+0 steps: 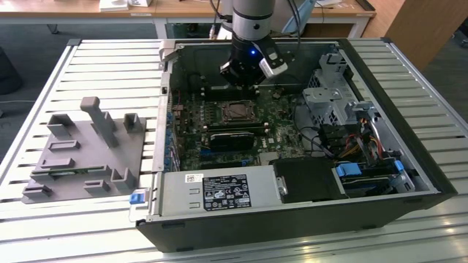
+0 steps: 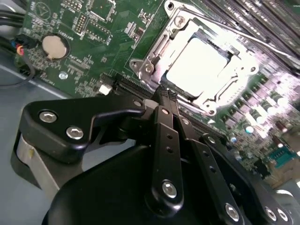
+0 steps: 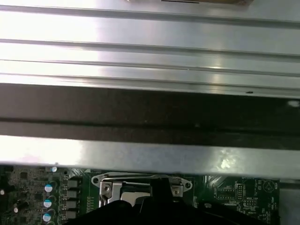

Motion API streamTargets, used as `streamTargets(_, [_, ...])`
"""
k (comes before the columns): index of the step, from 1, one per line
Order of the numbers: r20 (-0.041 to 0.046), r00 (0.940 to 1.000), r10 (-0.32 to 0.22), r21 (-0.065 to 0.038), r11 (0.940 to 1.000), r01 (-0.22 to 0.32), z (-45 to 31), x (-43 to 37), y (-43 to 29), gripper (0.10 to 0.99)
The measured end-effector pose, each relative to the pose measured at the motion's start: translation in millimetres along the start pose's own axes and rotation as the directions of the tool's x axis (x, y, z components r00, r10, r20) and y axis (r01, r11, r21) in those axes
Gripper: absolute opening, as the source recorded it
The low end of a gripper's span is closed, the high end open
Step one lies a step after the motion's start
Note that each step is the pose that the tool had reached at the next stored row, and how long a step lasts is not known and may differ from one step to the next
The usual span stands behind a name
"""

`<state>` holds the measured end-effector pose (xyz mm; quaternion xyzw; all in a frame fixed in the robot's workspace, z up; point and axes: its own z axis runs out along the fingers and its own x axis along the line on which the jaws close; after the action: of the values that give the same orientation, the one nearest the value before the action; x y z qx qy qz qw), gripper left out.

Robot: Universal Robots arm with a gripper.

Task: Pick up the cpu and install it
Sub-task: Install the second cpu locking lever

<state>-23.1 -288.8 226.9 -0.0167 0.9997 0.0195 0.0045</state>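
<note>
At the front of the exterior view, you have a slatted metal surface [image 1: 87, 230] carrying an open PC case [image 1: 409, 181] lying on its side. Nearest you inside it sits the power supply [image 1: 219, 192] w/ its white-labelled top. To the exterior view's left, outside the case, a grey tray [image 1: 139, 150] w/ upright posts rests on the slats.

Further in is the green motherboard [image 1: 281, 139], and on it the metal-framed socket [image 1: 238, 111]. The cpu [image 2: 199, 65] lies flat inside that socket frame, its silvery top glaring bright in the second wrist view. It is not in the gripper.

The gripper [image 2: 166, 93] hangs above the board just beside the socket, on its far side in the exterior view [image 1: 241, 82]. In the second wrist view its two black fingers [image 2: 161, 122] are pressed together, tips meeting, w/ nothing between them. The tips sit near the socket's edge; you can't tell whether they touch the board.

Beyond the case, at the back of the exterior view, stands a wooden desk [image 1: 183, 8].
</note>
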Motion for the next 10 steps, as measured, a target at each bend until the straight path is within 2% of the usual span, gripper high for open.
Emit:
streamTargets(5, [-0.0001, 1.0, 0.0, 0.0, 1.0, 0.0, -17.7, -0.2, 0.7, 0.106])
streamTargets(10, [-0.0001, 1.0, 0.0, 0.0, 1.0, 0.0, -19.5, -0.1, -0.5, 0.106])
